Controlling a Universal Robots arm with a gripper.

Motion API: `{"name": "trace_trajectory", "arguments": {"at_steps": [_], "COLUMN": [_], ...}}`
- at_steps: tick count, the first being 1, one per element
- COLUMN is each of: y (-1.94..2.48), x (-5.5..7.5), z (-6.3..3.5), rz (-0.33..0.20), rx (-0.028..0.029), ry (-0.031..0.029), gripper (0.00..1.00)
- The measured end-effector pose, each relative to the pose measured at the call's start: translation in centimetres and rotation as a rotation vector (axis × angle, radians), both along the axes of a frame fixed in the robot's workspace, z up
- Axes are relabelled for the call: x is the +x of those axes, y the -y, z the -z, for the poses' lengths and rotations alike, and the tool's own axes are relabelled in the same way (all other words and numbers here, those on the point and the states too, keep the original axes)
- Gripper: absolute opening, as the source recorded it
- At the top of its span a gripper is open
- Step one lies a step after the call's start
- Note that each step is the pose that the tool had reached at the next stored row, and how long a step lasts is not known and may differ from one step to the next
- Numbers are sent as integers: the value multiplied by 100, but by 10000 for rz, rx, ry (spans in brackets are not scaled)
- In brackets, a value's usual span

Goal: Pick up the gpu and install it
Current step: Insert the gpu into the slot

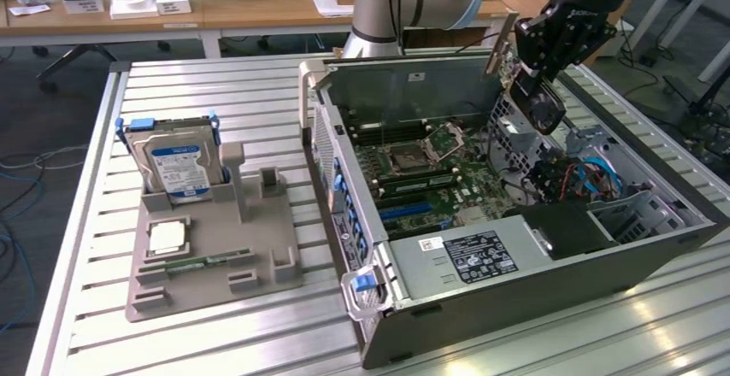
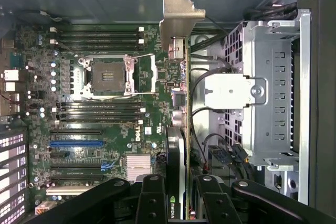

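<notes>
The gpu (image 1: 544, 107) hangs edge-down in the air over the open computer case (image 1: 638, 252), with my gripper (image 1: 536, 68) shut on its upper part. Its black cooler faces the exterior view's right, and its silver bracket (image 1: 500, 47) points to the far side of the case. In the wrist view the gpu (image 2: 182, 103) shows edge-on, running from my gripper (image 2: 181, 203) out to the silver bracket (image 2: 180, 17). It hovers above the edge of the motherboard (image 2: 105, 103), beside the drive cage (image 2: 262, 103). The blue expansion slot (image 2: 76, 143) lies off to one side of the card.
A grey parts holder (image 1: 211, 261) on the slatted table carries an upright hard drive (image 1: 171, 162), a memory stick (image 1: 205, 262) and a small chip. Cables (image 1: 582, 175) and the power supply (image 1: 479, 256) crowd the case. Desks stand behind.
</notes>
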State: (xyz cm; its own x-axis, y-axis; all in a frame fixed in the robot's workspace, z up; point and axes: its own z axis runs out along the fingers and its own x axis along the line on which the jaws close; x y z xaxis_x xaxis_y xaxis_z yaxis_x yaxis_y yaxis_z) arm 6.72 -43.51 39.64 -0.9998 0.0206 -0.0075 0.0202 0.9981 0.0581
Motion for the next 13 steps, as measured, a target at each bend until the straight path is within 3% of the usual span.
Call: {"name": "trace_trajectory", "arguments": {"at_steps": [6, 13], "y": [0, 0], "x": [-1, -2], "z": [0, 3], "rz": [-328, -1228], "rx": [0, 0], "ry": [0, 0], "gripper": [27, 27]}}
